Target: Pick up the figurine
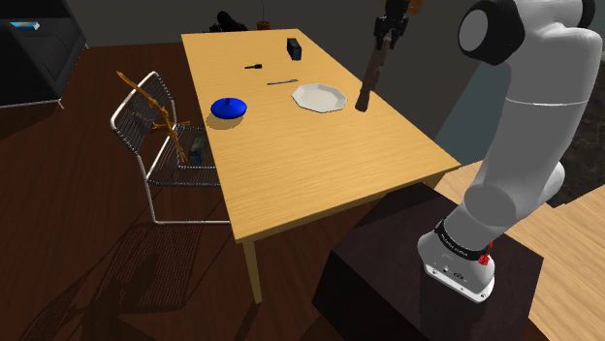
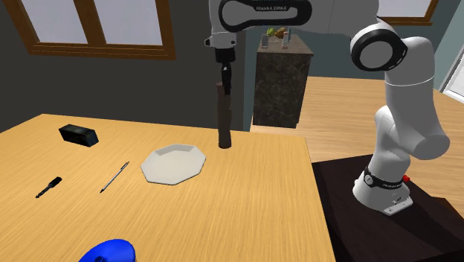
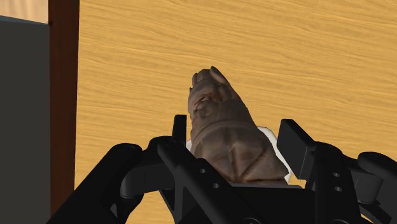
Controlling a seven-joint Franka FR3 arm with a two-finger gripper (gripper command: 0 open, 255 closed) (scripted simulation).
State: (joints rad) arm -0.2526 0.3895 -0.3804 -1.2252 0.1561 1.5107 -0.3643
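Note:
The figurine (image 1: 371,70) is a tall, slim, dark brown carved piece. It stands upright on the wooden table (image 1: 291,165), and my gripper (image 1: 393,24) is open around its upper end. In the second exterior view the figurine (image 2: 223,112) reaches down from the gripper (image 2: 224,74), its lower end just beside the white plate (image 2: 172,162). In the wrist view the two fingers are open on either side of the brown figurine (image 3: 222,127), gripper (image 3: 235,137) above the tabletop.
A white plate (image 1: 318,97), a pen (image 1: 281,82), a small screwdriver (image 1: 254,67), a black box (image 1: 293,47) and a blue lidded dish (image 1: 229,108) lie on the table. A wire chair (image 1: 160,136) stands at the shoulder view's left. The dark stand (image 1: 427,281) is at lower right.

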